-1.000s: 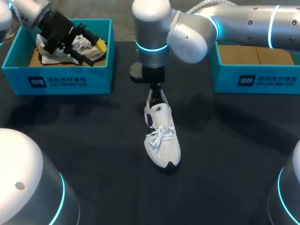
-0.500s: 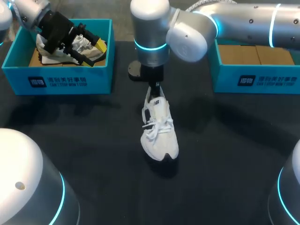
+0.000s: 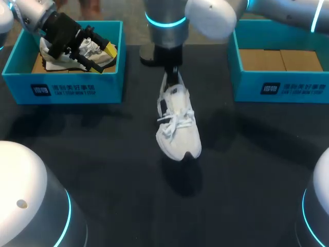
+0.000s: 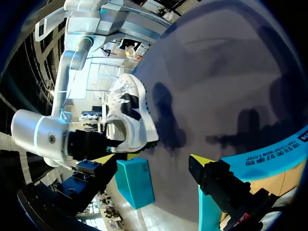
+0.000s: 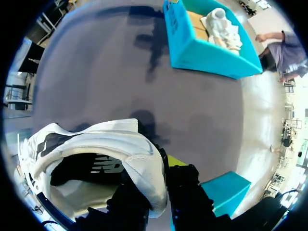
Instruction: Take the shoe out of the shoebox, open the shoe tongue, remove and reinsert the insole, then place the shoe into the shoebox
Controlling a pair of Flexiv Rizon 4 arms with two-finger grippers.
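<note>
A white shoe (image 3: 177,123) with a black sole hangs above the dark table, heel up and toe down. My right gripper (image 3: 172,72) is shut on its heel collar. In the right wrist view the heel (image 5: 144,178) sits pinched between the black fingers (image 5: 187,192), and the dark insole (image 5: 91,168) shows inside. My left gripper (image 3: 97,49) stands open over the left shoebox (image 3: 67,87), above a second white shoe (image 3: 87,51) lying in it. In the left wrist view its yellow-tipped gripper (image 4: 154,161) holds nothing, and the hanging shoe (image 4: 130,115) is ahead of it.
A second teal shoebox (image 3: 280,87) stands at the back right, showing only its cardboard floor. In the right wrist view, the left shoebox (image 5: 207,48) with its shoe lies beyond the gripper. Bare dark tabletop (image 3: 247,170) stretches in front of both boxes.
My right gripper closed on the heel and rose, lifting the shoe off the table and swinging its toe. The left arm has not moved.
</note>
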